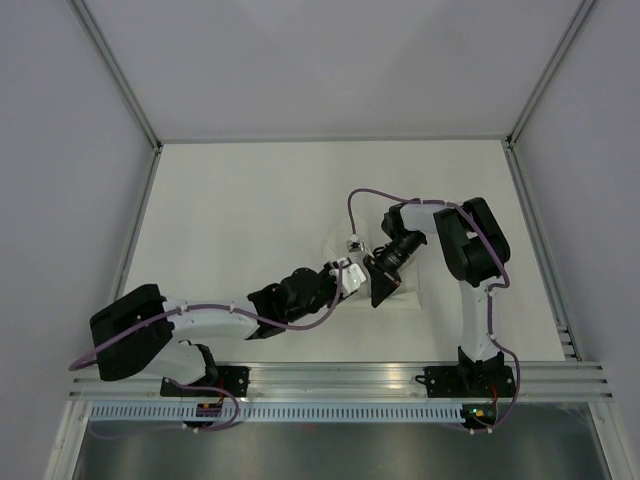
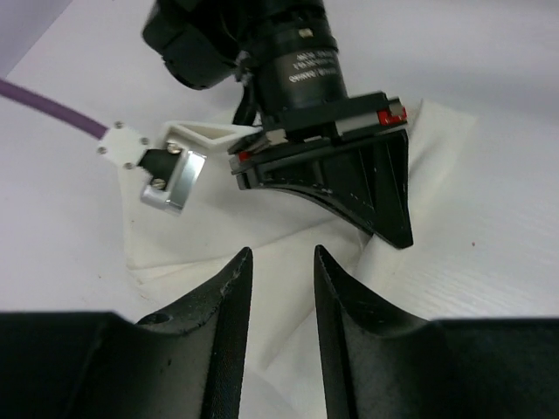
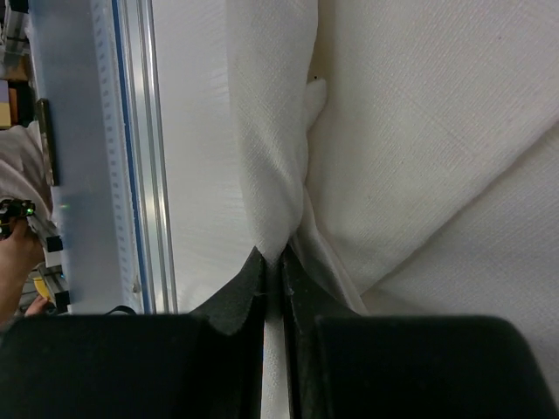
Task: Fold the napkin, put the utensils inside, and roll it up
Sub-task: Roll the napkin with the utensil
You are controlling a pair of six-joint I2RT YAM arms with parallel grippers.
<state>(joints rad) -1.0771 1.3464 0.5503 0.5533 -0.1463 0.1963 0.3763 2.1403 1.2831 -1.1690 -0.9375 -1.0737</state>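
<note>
As right pincer (image 3: 272, 262) pinches napkin (image 3: 419, 131), folds bunched

**Table** (image 1: 250, 200): napkin (image 1: 410, 292) lies on it, right of ctr, nearer the front edge than the back.

**Rail** (image 1: 340, 372): runs L to R along table's front edge; both arm bases sit on it.

**L arm** (image 1: 215, 322): base at front-left, reaches diag. right and back, ends at napkin's left side.

**L gripper** (image 2: 279, 257): over napkin, just left of R gripper; tips apart, cloth below them.

**R arm** (image 1: 478, 290): base at front-right, stands right of napkin, forearm doubling back leftward.

**R gripper** (image 3: 279, 262): down on napkin, a raised fold of cloth betw. its tips; rail to its left in the wrist view.
</note>
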